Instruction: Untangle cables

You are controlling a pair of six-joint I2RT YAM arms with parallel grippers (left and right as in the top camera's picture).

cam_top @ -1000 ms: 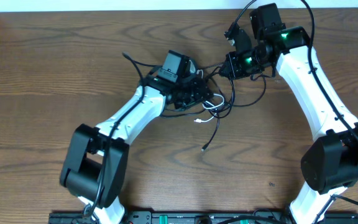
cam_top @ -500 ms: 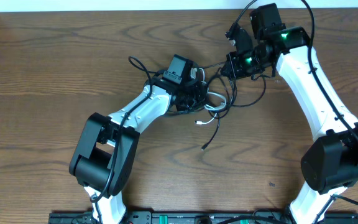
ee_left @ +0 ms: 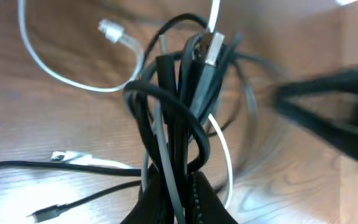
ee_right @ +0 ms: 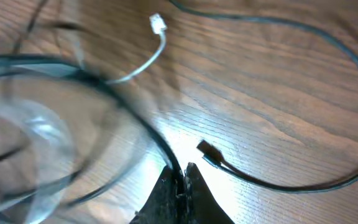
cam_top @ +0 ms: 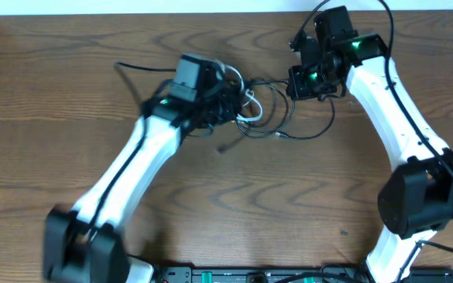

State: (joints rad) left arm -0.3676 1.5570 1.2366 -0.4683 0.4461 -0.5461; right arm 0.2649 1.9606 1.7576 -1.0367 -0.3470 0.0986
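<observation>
Now further left, the left pincer (ee_left: 179, 198) clamps the cables (ee_left: 174, 93); pull slowly while the right pincer (ee_right: 180, 182) pinches 1 black cord (ee_right: 165, 154).

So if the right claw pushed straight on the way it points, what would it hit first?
Probably the brown wooden tabletop, well past the thin black cable pinched in the right claw. A small black plug lies just right of that line; depth is unclear.
</observation>
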